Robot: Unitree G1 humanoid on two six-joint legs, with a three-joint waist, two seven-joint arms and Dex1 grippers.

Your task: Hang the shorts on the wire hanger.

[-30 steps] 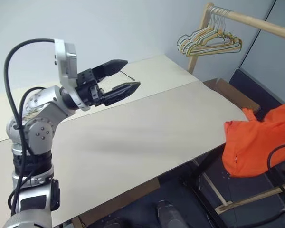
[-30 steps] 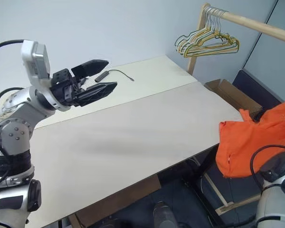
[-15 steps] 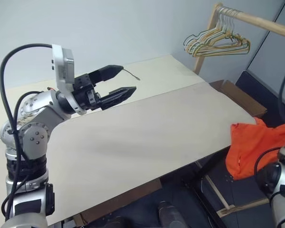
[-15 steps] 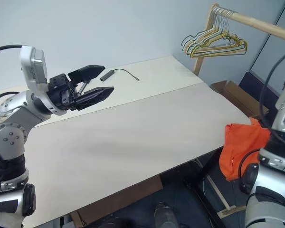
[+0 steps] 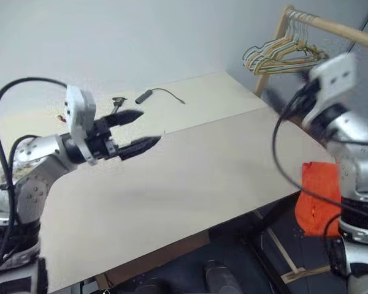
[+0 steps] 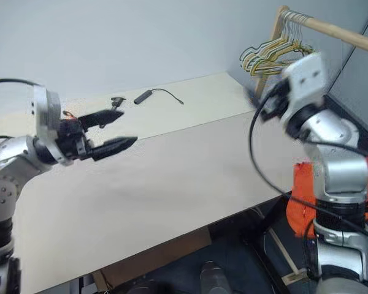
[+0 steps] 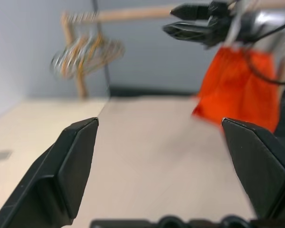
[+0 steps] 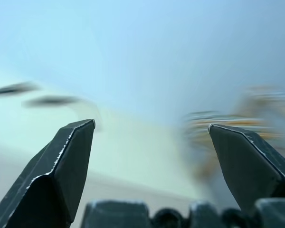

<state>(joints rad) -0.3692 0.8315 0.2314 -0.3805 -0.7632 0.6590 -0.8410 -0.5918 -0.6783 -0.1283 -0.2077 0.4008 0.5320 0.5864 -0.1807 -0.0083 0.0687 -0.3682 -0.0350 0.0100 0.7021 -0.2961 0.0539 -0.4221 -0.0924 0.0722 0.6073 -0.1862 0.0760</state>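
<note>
The bright orange shorts [image 5: 319, 197] hang in a bunch just off the table's right edge, below and behind my right arm; nothing grips them. In the left wrist view the shorts [image 7: 238, 90] show beyond the table's end. My left gripper [image 5: 149, 127] hovers open over the left part of the table, pointing level across it, with nothing between its fingers. My right gripper [image 7: 170, 19] is raised over the table's right side, above the shorts and pointing toward the left one; it stands open and holds nothing. The wire hanger is among those on the rail at the back right.
The pale table [image 5: 202, 165] spans the middle. A bunch of yellow, green and white hangers [image 5: 281, 58] hangs on a wooden rail [image 5: 349, 27] at the back right. A small black stick with a thin cable [image 5: 145, 95] and a small dark tool [image 5: 118, 100] lie at the table's back.
My right arm has swung up and to the left, from beside the shorts to above the table's right edge, and its wrist has turned. My left gripper has sunk a little, leftward.
</note>
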